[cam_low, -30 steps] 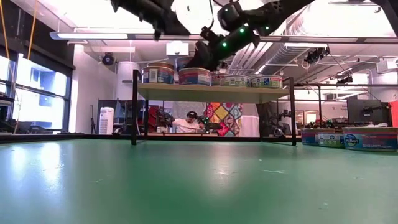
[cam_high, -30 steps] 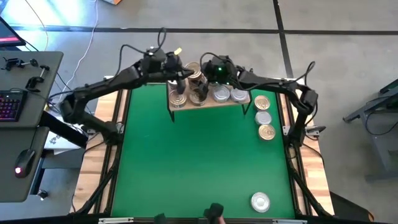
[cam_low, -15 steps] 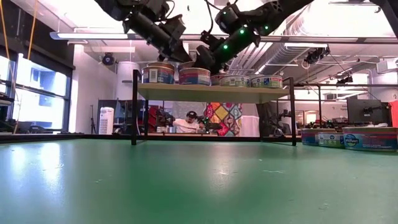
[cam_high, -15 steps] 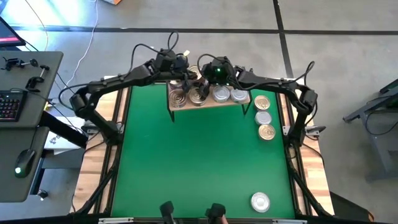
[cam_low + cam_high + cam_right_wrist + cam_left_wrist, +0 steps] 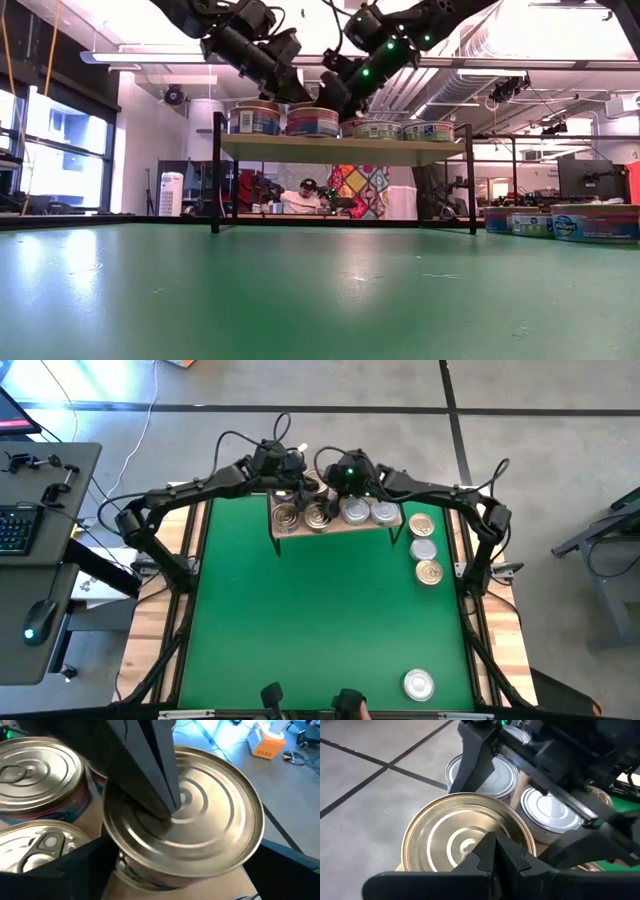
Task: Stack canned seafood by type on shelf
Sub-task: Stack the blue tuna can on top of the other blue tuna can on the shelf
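Where ridges ring it, round gold tin [image 5: 187, 820], glossy metal lid

Back of shelf [image 5: 335, 526] covered in high view by both wrists; tins there hidden. Gold-lidded tin [image 5: 200, 820] partly blocked in right wrist view by left gripper [image 5: 167, 802]. Same tin's near edge masked in left wrist view by dark fingers [image 5: 492, 852]. Silver-lidded tins [image 5: 550, 812] crossed by right arm. Labels on tins at table's right edge [image 5: 580, 225] too small to be read in low view. Person [image 5: 303, 198] behind shelf seen only in part
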